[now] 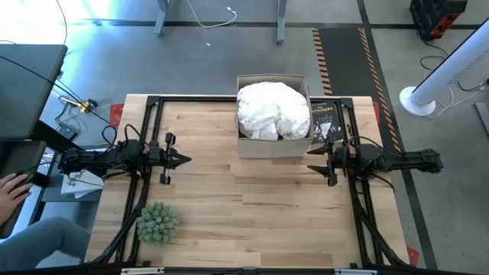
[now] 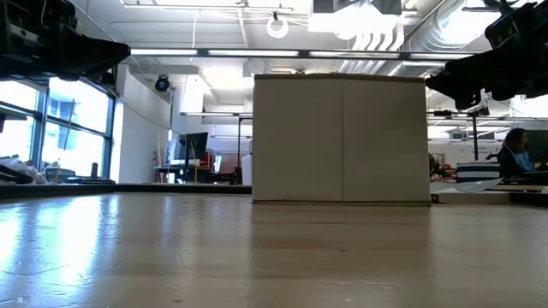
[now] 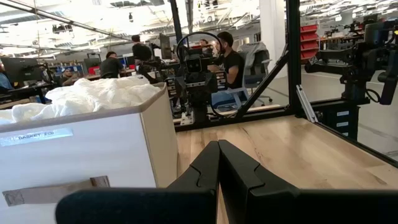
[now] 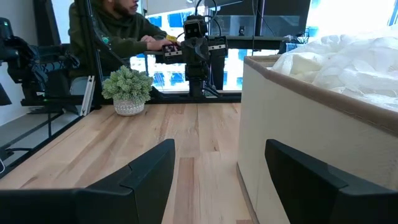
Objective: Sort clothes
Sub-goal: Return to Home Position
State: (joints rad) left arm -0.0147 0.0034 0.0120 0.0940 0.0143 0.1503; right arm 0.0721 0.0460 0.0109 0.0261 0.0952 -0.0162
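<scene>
The pale wood tabletop (image 1: pixel 252 206) carries a box (image 1: pixel 271 147) at its far edge, heaped with white clothes (image 1: pixel 271 111). A book (image 1: pixel 325 122) lies just beside it, and a plant (image 1: pixel 157 221) sits front-left. The left end effector (image 1: pixel 183 160) hovers pinched together and empty. The right end effector (image 1: pixel 313 159), near the box, is spread wide and empty. Beyond is a workshop with people seated at desks.

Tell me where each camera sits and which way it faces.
High: overhead, straight down on table, both arms, box heaped with white clothes.
Low: tabletop height, facing the box's side; arm parts at top corners.
Left wrist: past the shut left gripper toward the right arm.
Right wrist: past the open right gripper toward the left arm and plant ball.
Shared: both wrist views show the box.
</scene>
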